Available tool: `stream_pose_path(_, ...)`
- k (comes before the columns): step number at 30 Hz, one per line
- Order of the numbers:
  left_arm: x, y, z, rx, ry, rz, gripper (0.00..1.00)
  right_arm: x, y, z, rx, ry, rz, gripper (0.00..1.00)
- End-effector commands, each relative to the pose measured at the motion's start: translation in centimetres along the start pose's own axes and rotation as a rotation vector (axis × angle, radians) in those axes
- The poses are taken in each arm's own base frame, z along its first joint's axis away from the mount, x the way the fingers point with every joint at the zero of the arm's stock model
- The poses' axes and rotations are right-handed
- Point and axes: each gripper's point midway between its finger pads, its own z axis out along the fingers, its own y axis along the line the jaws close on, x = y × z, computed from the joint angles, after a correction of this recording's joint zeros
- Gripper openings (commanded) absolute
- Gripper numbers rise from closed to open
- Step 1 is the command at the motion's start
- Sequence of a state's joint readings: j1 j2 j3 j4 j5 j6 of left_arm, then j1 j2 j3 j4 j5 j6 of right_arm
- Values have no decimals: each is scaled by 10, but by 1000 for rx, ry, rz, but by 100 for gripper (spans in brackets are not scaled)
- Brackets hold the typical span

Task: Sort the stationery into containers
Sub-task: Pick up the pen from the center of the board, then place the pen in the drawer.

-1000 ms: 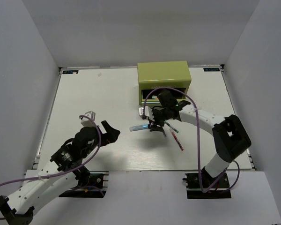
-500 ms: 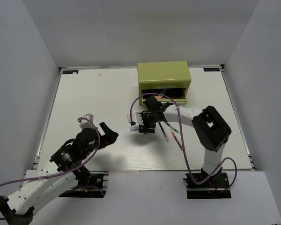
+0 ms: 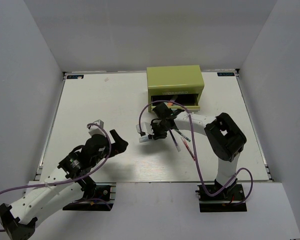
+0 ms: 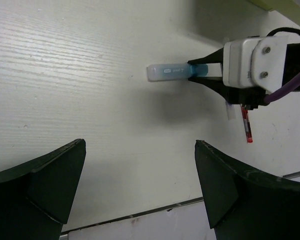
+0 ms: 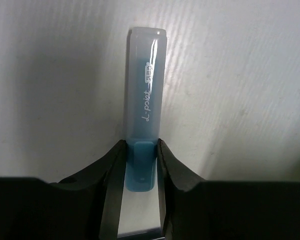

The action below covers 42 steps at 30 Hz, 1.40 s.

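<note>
On the white table [image 3: 105,100], the olive-green metal chest [image 3: 175,80] stands at the far side, right of centre. The left gripper [image 3: 119,141] hangs near-left, jaws wide. The right gripper [image 5: 140,165] has its jaws narrowed onto the darker end of the short light-blue marker [image 5: 146,95], near-left of the chest. Thin pens [image 3: 186,145] lie just right of it.

Overhead; close wrist views sharing blue stick [image 4: 166,72]

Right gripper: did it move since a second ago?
Yes. The right gripper slid left: it was below the middle of the green chest, and now it sits below the chest's left edge, pinching the light blue marker.
</note>
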<state>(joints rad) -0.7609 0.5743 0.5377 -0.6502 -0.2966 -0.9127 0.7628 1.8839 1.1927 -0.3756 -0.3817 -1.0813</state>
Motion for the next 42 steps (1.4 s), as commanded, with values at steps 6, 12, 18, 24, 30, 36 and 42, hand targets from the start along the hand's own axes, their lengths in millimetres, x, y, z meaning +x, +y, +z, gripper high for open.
stream_pose_path(6, -9, -29, 2, 157, -45, 37, 99, -20, 44, -43, -65, -56, 39, 11)
stream_pose_path(12, -7, -36, 5, 214, -57, 60, 99, -58, 16, -107, 188, -166, 15, 10)
stream_pose_path(18, 2, -41, 14, 240, -28, 86, 99, -73, -11, -164, 470, -231, 56, 8)
stream_pose_path(24, 5, -47, 18, 263, -10, 108, 99, -48, -60, -208, 735, -171, 96, 8)
stream_pose_path(30, 8, -44, 19, 257, -4, 110, 99, -16, -99, -234, 881, -72, 120, 8)
stream_pose_path(36, 7, -43, 17, 266, -12, 108, 99, 1, -117, -233, 872, -26, 91, 28)
stream_pose_path(42, 7, -43, 15, 267, -12, 98, 99, 10, -131, -228, 865, -13, 112, 47)
